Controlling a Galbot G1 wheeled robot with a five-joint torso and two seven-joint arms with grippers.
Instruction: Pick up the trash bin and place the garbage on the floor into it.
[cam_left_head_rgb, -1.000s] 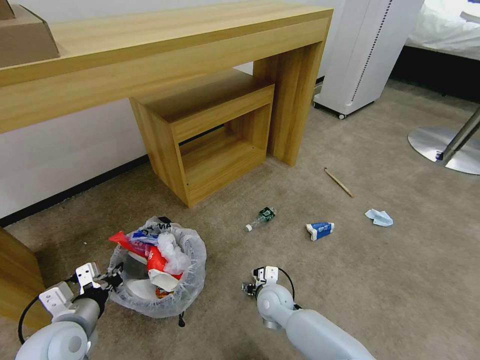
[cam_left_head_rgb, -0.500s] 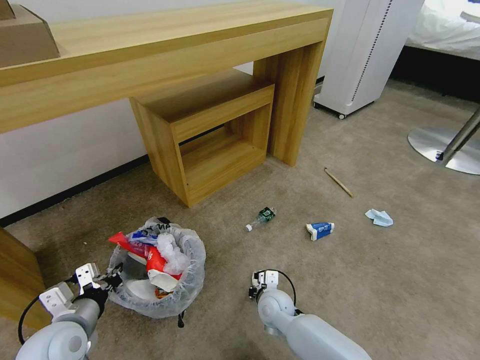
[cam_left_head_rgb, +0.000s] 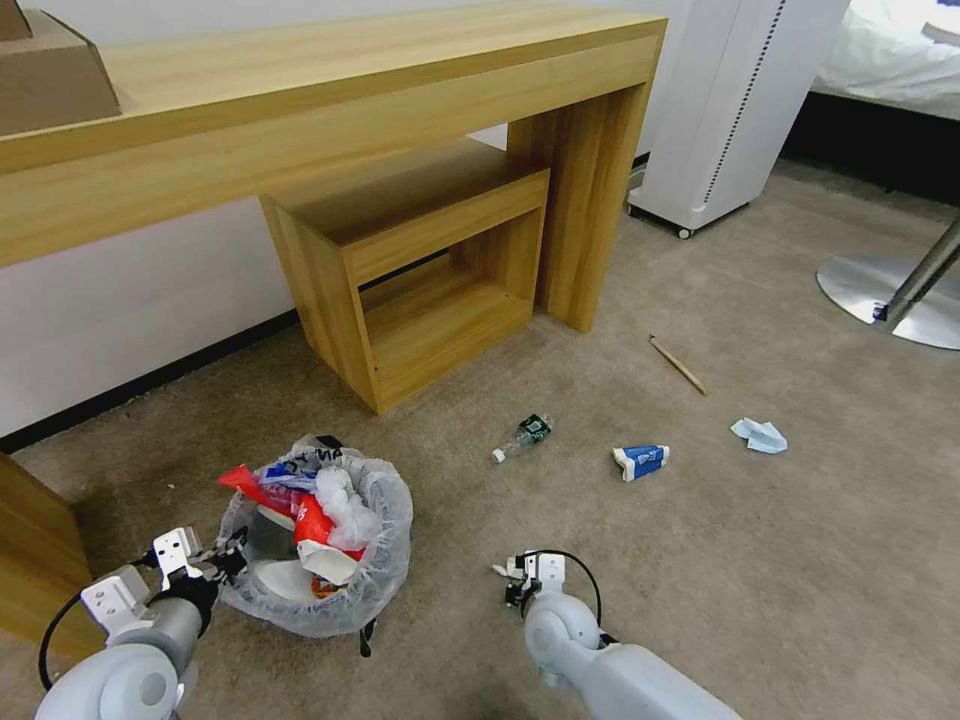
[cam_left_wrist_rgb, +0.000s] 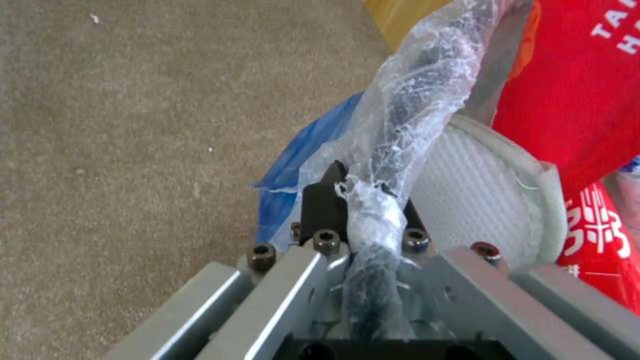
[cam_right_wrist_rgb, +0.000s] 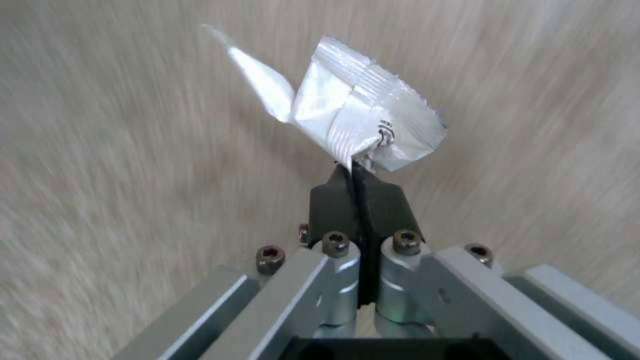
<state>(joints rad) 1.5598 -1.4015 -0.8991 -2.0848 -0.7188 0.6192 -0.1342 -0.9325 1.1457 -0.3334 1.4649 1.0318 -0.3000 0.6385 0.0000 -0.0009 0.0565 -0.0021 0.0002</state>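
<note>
While the left tool (cam_left_wrist_rgb: 363, 200) pinches the bagged rim of the bin (cam_left_head_rgb: 385, 560), its fingers closed tight on the crinkled plastic, the right tool (cam_right_wrist_rgb: 359, 172) holds a crumpled silver wrapper (cam_right_wrist_rgb: 360, 120) clear above the carpet, fingers pressed together on its lower edge. In the head view the bin sits just right of the left tool (cam_left_head_rgb: 225, 552), held up off the floor (cam_left_head_rgb: 760, 560), already holding a red bag (cam_left_head_rgb: 305, 510), a white slipper (cam_left_wrist_rgb: 480, 200) and other litter. The right tool (cam_left_head_rgb: 518, 580) is near the bin's right side, apart from it. Beyond the right tool lie a bottle (cam_left_head_rgb: 522, 437), a carton (cam_left_head_rgb: 640, 461), a blue mask (cam_left_head_rgb: 759, 435) and a stick (cam_left_head_rgb: 678, 364), well apart from the bin.
</note>
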